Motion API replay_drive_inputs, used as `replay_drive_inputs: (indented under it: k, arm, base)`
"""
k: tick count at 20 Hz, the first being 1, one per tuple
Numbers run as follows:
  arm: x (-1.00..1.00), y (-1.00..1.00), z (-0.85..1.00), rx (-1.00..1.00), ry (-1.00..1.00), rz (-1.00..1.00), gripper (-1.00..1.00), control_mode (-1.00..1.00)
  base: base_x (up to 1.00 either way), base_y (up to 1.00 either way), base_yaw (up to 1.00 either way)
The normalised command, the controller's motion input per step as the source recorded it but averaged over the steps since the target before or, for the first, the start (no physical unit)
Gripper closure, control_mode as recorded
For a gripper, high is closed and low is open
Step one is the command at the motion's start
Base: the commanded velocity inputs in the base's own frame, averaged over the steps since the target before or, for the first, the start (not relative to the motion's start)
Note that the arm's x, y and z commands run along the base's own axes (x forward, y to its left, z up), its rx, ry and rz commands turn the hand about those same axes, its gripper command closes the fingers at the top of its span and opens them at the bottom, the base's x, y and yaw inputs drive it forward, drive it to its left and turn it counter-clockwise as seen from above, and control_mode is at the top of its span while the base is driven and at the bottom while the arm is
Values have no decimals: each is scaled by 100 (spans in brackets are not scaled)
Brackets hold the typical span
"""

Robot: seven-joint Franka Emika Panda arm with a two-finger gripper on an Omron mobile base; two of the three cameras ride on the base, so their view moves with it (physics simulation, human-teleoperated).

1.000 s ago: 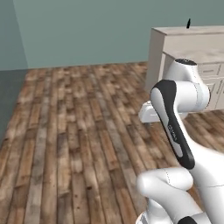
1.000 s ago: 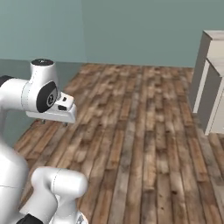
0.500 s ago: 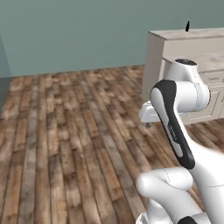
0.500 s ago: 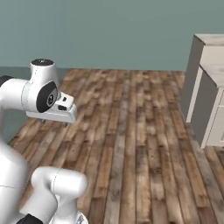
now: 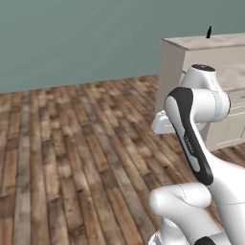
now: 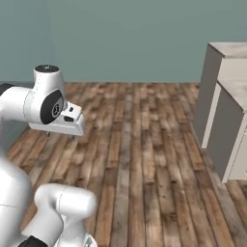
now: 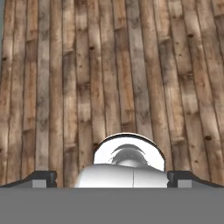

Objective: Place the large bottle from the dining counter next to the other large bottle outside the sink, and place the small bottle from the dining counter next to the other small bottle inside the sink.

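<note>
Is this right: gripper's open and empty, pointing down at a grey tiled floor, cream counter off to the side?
Not quite: the floor is brown wooden planks, not grey tile, as the hand view shows. The rest holds: the gripper is open and empty, its fingertips wide apart over the planks, and the cream counter stands off to the side.

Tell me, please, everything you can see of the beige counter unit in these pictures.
The counter unit stands on the wooden floor against the teal wall. It has a pale, faintly marbled top over plain cream sides, with a lower section in front. In the left base view a thin black tip pokes up at its far edge; what that is cannot be told.
</note>
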Motion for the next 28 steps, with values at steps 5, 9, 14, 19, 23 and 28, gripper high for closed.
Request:
replay_drive_inputs:
  k: [5, 9, 14, 19, 23, 28]
  arm:
    - [0, 0, 0, 0, 0, 0, -100, 100]
    - [0, 0, 0, 0, 0, 0, -100, 100]
    - [0, 0, 0, 0, 0, 0, -100, 100]
    - [0, 0, 0, 0, 0, 0, -100, 100]
    - [0, 0, 0, 0, 0, 0, -100, 100]
    - [0, 0, 0, 0, 0, 0, -100, 100]
  base:
    - [100, 32, -14]
    - [100, 24, -17]
    - [100, 25, -19]
    - [100, 26, -21]
    - [100, 34, -23]
    - [100, 41, -26]
